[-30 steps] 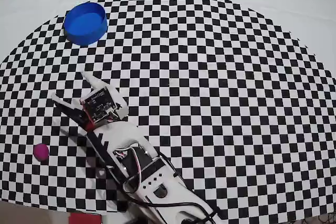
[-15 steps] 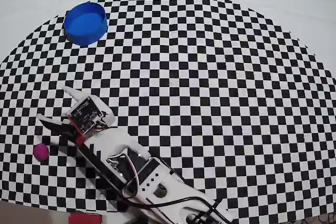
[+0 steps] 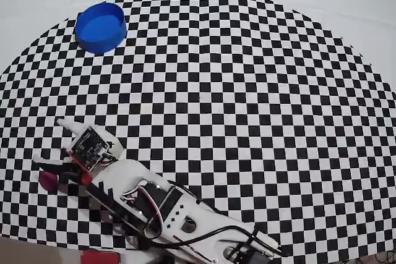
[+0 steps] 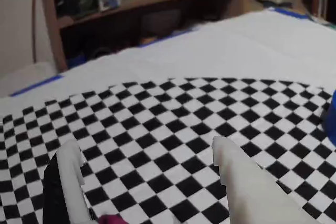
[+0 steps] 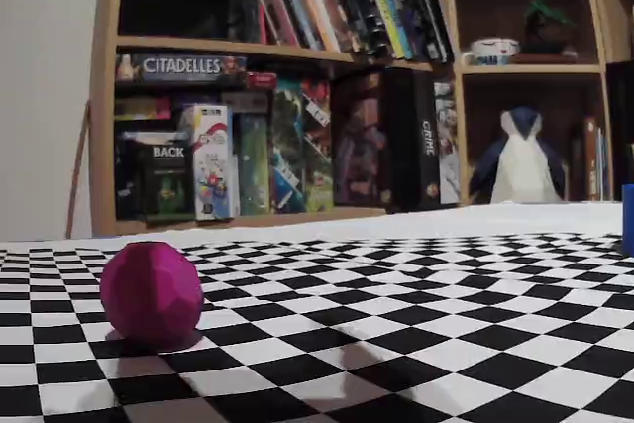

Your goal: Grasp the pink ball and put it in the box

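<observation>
The small magenta-pink ball (image 3: 47,179) sits on the checkered surface (image 3: 247,109) at lower left of the overhead view, partly under the dark finger. The white-and-black gripper (image 3: 46,143) hangs above it, fingers (image 4: 239,177) spread wide, gripping nothing. In the wrist view the ball (image 4: 110,219) peeks in at the bottom edge. The round, low blue box (image 3: 100,27) stands well apart, upper left.

I'm seeing my white arm (image 3: 154,199) trailing black cables, a dark circuit board at the wrist, red accents, pale tapered fingers (image 4: 247,182).
</observation>
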{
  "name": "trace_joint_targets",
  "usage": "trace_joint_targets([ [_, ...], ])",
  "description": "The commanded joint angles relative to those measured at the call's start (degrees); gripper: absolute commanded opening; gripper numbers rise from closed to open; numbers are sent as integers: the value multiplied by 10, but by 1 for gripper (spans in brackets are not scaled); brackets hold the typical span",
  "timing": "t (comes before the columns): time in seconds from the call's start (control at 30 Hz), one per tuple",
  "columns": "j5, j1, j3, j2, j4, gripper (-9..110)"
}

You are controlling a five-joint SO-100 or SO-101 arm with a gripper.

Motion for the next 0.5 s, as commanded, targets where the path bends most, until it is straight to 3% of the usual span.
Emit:
trace_joint_targets([
  [0.0,-4,-13,4,-10,-10,29],
  [0.47,-4,-61,4,-18,-12,29],
])
